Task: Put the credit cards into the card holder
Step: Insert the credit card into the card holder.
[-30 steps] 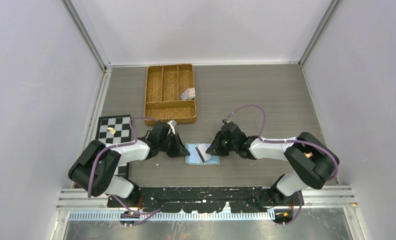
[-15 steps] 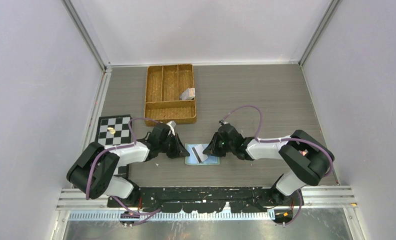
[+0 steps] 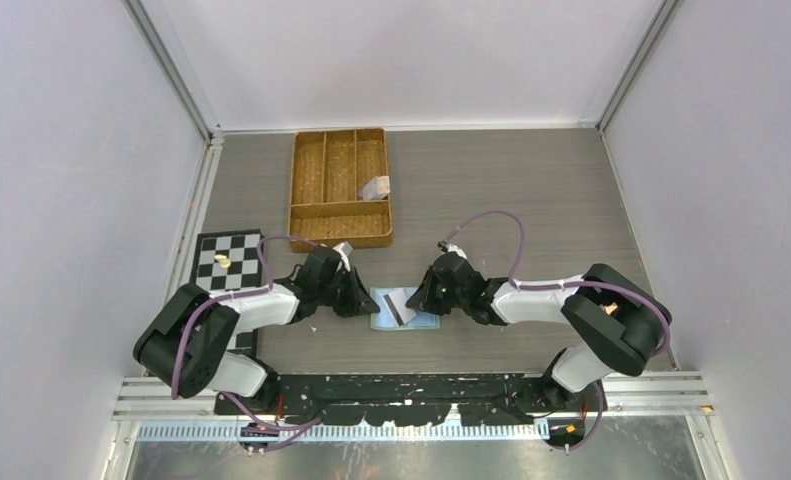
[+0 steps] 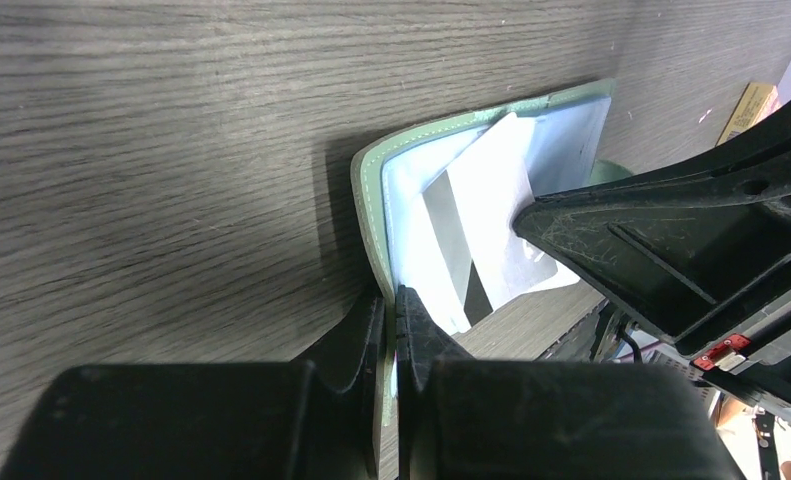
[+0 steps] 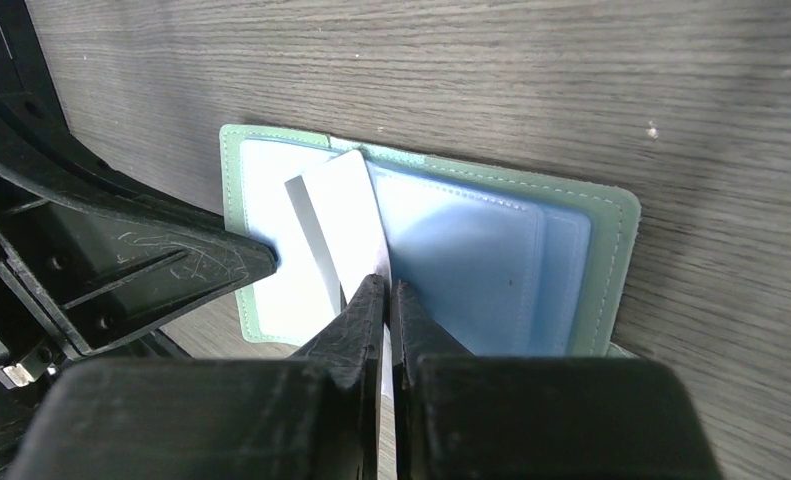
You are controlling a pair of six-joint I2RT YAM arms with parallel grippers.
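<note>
Credit card (image 5: 336,215), one, is sitting pinched in the clenched right jaws, overlapping the open card holder (image 5: 491,260). Left jaws are clamping that single card holder's left edge. Bare surface (image 3: 531,200) is stretching beyond, and a woven tray (image 3: 341,238) is holding a small pale packet (image 3: 375,187).

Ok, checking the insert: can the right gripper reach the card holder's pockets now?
Likely yes: left gripper holds the card holder open; right gripper, gripping a card, sits right over it, nothing between.
</note>
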